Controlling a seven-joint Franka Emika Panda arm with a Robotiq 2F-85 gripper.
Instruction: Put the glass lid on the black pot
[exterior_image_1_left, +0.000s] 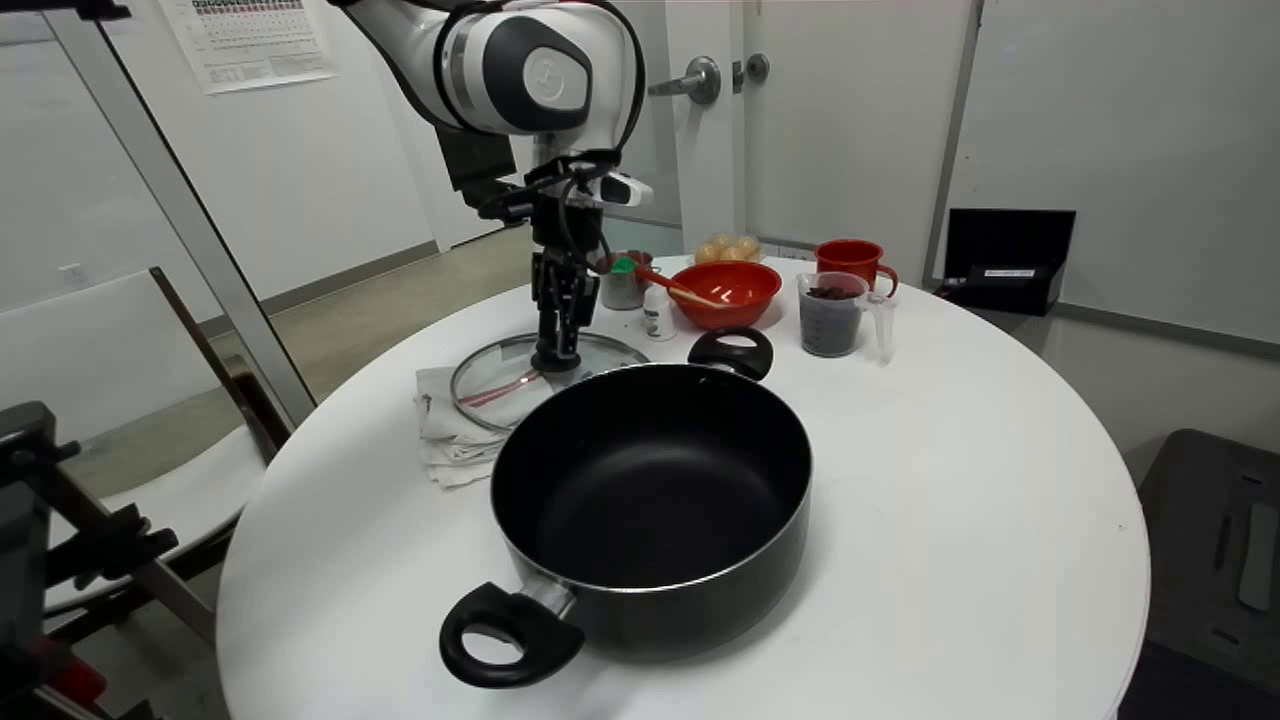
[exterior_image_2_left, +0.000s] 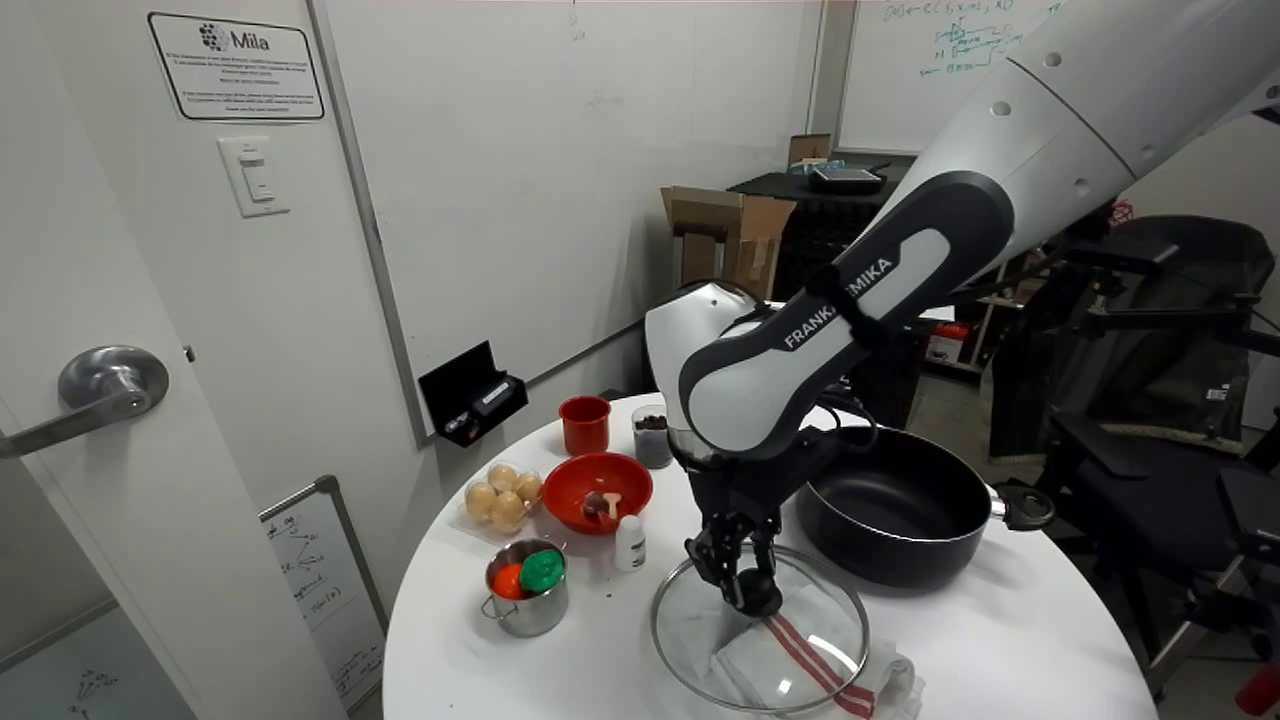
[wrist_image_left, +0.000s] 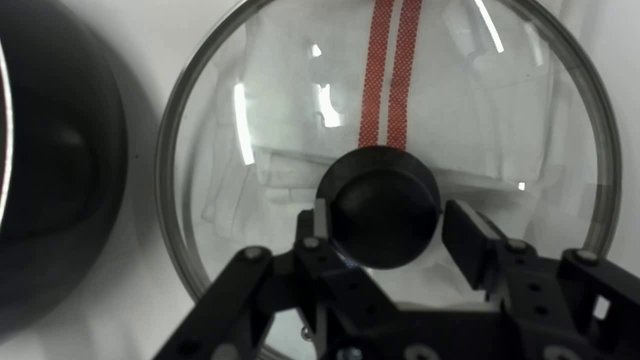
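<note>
Clear glass, the lid (exterior_image_2_left: 770, 638) is laid over a folded cloth (exterior_image_1_left: 455, 452) just beside the black pot (exterior_image_1_left: 655, 490), its knob (wrist_image_left: 385, 220) upward, presumably for easy lifting; the knob is straddled by the fingers (wrist_image_left: 462, 237) of the gripper (wrist_image_left: 386, 218), whether clamped cannot be told

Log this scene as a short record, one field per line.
Surface: round white table
Vessel: black pot, upright, uncovered
Cover: glass lid, knob up, lying over a folded striped cloth, apart from the black pot
Fingers: one on each side of the knob; whether they grip it is unclear
Other items: red bowl, red mug, white bottle, small metal pot, measuring cup
Status: glass lid not yet on the black pot
</note>
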